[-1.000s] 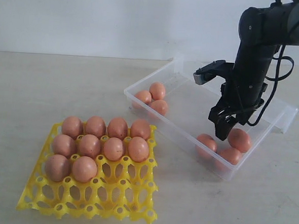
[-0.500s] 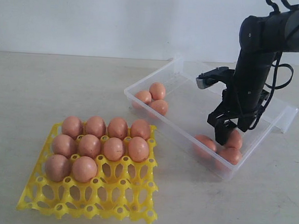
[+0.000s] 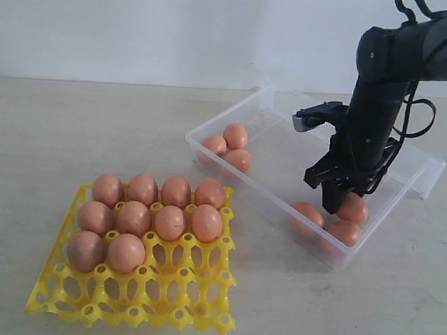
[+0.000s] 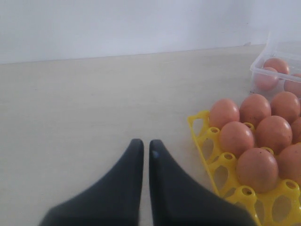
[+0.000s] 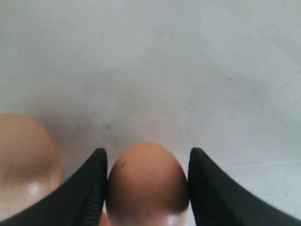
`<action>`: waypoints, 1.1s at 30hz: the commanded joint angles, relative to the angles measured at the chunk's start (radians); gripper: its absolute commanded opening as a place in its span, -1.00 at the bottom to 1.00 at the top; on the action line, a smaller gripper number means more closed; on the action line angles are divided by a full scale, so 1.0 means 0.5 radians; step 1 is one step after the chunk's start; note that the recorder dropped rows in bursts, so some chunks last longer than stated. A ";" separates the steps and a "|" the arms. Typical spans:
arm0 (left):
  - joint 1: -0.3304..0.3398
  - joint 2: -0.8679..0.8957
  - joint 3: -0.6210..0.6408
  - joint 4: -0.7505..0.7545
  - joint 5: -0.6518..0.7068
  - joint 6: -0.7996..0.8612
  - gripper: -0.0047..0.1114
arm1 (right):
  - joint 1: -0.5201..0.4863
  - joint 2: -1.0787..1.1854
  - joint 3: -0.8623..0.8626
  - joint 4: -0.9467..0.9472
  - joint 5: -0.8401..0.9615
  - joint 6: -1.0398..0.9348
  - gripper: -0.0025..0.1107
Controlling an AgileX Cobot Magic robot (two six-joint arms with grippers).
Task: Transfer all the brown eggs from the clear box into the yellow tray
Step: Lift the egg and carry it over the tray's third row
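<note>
The right pincer (image 5: 147,150) is closed on an egg (image 5: 146,183). Its two black fingers (image 5: 89,188) press the egg's two sides at a middling span. Whether the egg is clear of the box floor cannot be told. A second egg (image 5: 23,160) lies just beside the outer face of one finger.

In the exterior view this pincer (image 3: 334,197) hangs from a black arm (image 3: 380,93) and points down into the box (image 3: 271,201), at the corner that sits at about 5 o'clock from the box's middle. Three eggs show in that corner, close together, the gripped one among them. Another three eggs (image 3: 235,135) huddle, touching, in the box's corner at about 10 o'clock. The rest of the box floor between the two groups is bare.

The tray (image 3: 178,286) lies on the desk (image 3: 74,128) at about 8 o'clock from the box, near it but apart. It carries ten eggs (image 3: 134,217): four in the far row, four in the next, and two in the third row toward 9 o'clock. The remaining cups are open.

The left pincer (image 4: 143,143) has its fingers drawn almost together, only a thin slit between them, and nothing is in it. It hovers over bare desk just beside one corner of the tray (image 4: 211,155), with the box's end beyond. It does not show in the exterior view.
</note>
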 commanded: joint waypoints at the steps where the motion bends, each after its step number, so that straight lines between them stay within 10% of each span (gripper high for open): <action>1: -0.009 -0.005 0.007 0.003 -0.008 0.003 -0.85 | -0.015 -0.003 0.007 0.001 -0.008 0.004 -0.95; 25: -0.009 -0.005 0.007 0.003 -0.008 0.003 -0.85 | -0.011 -0.366 0.028 0.491 -0.378 0.301 -0.96; 33: -0.009 -0.005 0.007 0.003 -0.008 0.003 -0.85 | -0.011 -0.691 0.656 1.327 -1.516 0.190 -0.96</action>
